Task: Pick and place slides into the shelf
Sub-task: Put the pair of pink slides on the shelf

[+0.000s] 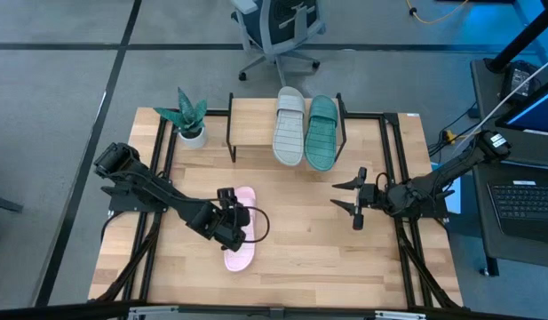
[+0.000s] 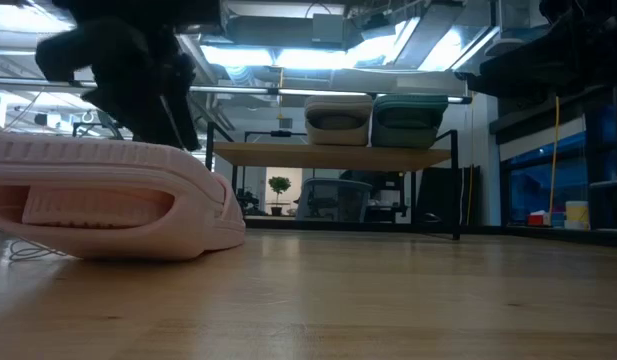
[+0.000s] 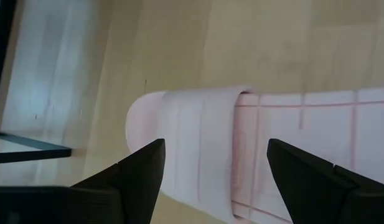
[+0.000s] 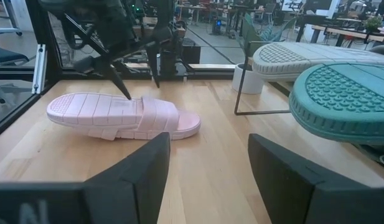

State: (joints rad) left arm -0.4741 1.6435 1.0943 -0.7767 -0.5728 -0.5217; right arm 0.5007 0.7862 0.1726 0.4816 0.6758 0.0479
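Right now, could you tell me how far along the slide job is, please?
Done: the grey slide and teal slide lie on the shelf. In hand: the open left pincer hovers above the pink slide on the table. Left: shelving it. The right pincer waits open.

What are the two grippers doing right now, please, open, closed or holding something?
Left gripper: open, fingers above the pink slide, not closed on it.
Right gripper: open, holding nothing, over bare table right of centre.
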